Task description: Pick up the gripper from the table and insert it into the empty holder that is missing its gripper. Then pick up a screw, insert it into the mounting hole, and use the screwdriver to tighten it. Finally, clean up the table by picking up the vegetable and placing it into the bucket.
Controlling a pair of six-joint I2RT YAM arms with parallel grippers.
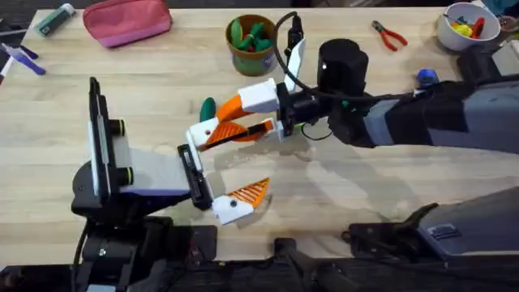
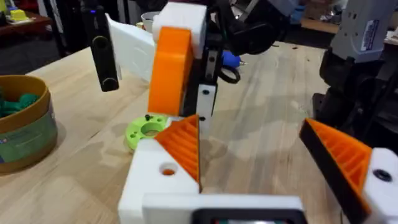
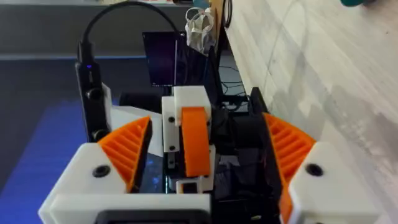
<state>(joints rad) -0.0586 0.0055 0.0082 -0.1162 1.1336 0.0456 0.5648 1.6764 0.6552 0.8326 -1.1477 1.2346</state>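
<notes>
Vegetable (image 1: 208,107) lies mid-bench, dark green. Just a rounded end shows beside the right gripper (image 1: 231,120), so its long axis cannot be told. Past it, toward the far edge, stands the bucket (image 1: 251,45), upright, mouth up, green pieces inside.

The right arm reaches across from the right edge. Its orange fingers stand apart, with one white-and-orange finger (image 3: 193,137) of the left gripper (image 1: 235,162) between them; whether they touch cannot be told. The left gripper is also spread wide, pointing toward the right edge.

Which white mount is the holder, and whether an orange tip is the loose one, cannot be made out. A blue object (image 1: 427,77) is half hidden behind the right arm. A green ring (image 2: 146,129) lies flat just beyond the left fingers.

Bare wood (image 1: 340,195) lies open toward the near edge. Pliers (image 1: 391,35) and a white bowl (image 1: 466,24) crowd the far right corner.
</notes>
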